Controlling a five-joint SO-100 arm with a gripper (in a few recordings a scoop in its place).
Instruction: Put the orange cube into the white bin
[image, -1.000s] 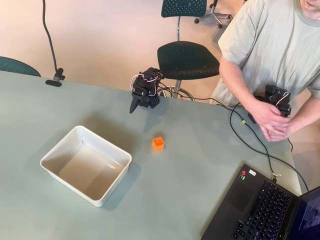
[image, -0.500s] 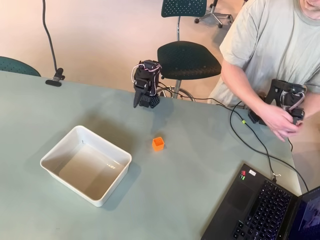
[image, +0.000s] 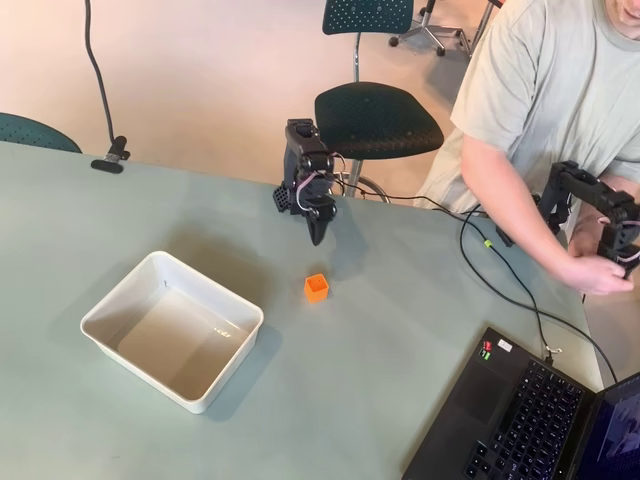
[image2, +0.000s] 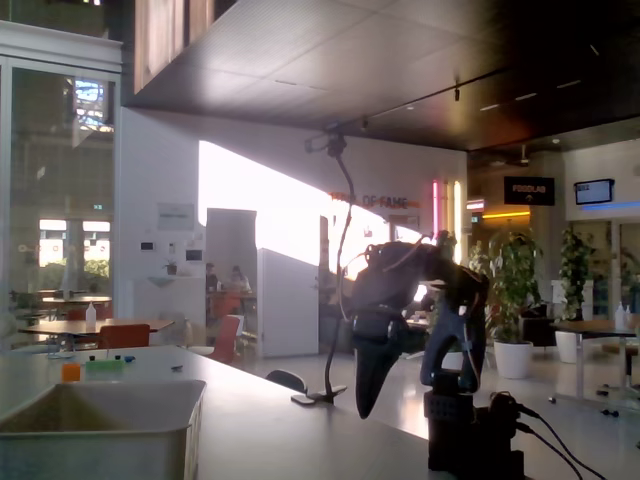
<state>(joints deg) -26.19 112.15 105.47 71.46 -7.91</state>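
Observation:
In the overhead view the small orange cube sits on the pale green table, alone and untouched. The white bin stands empty to its left, a short gap away. My black gripper hangs above the table near the far edge, tip pointing down toward the cube and a short way behind it. Its jaws look shut with nothing in them. The fixed view shows the gripper as a dark silhouette pointing down above the tabletop, with the bin's wall at the lower left.
A laptop lies at the table's front right, and a black cable runs across the right side. A clamp grips the far left edge. A person sits behind the right corner. A chair stands behind the arm.
The arm has swung from pointing left to pointing right and down, so the gripper tip is now closer to the cube. Cube and bin have not moved.

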